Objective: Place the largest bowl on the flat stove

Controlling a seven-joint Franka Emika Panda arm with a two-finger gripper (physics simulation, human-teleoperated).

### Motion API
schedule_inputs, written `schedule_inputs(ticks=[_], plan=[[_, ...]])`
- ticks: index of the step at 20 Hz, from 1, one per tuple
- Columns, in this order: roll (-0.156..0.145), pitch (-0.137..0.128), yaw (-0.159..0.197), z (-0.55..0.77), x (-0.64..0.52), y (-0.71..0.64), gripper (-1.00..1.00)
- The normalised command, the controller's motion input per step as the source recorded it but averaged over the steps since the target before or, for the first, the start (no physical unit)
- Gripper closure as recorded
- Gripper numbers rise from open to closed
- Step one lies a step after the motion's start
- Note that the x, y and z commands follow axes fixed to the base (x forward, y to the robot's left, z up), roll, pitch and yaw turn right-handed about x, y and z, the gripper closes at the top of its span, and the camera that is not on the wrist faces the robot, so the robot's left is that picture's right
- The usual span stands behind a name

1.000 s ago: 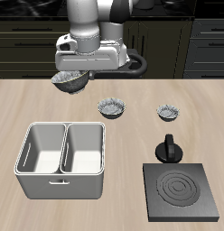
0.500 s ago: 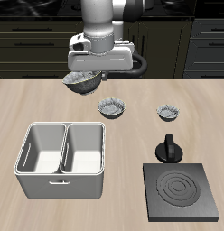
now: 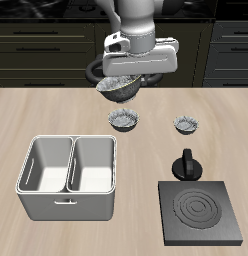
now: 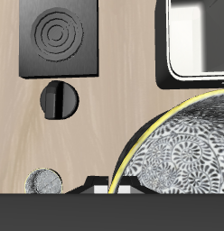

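One gripper [image 3: 123, 82] is shut tight on the largest bowl [image 3: 118, 88], up in the air. It has moved sideways, closer to the flat stove [image 3: 202, 213] near the table's front edge

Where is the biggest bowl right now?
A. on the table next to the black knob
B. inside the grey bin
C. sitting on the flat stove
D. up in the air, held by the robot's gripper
D. The largest bowl hangs under the gripper, lifted above the table, and the flat stove has nothing on its rings.
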Motion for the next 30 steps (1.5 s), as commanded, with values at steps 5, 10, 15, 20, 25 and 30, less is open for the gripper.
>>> schedule_inputs(ticks=[5,10,15,20,25,30], plan=[[-0.002,0.014,0.001,0.06,0.28,0.38,1.00],[-0.015,0.012,0.024,0.00,0.25,0.41,1.00],[0.033,0.006,0.014,0.08,0.13,0.50,1.00],[0.018,-0.001,-0.012,0.12,0.18,0.43,1.00],[-0.043,-0.021,0.009,0.12,0.34,0.30,1.00],[-0.042,-0.006,-0.016,0.12,0.45,0.12,1.00]])
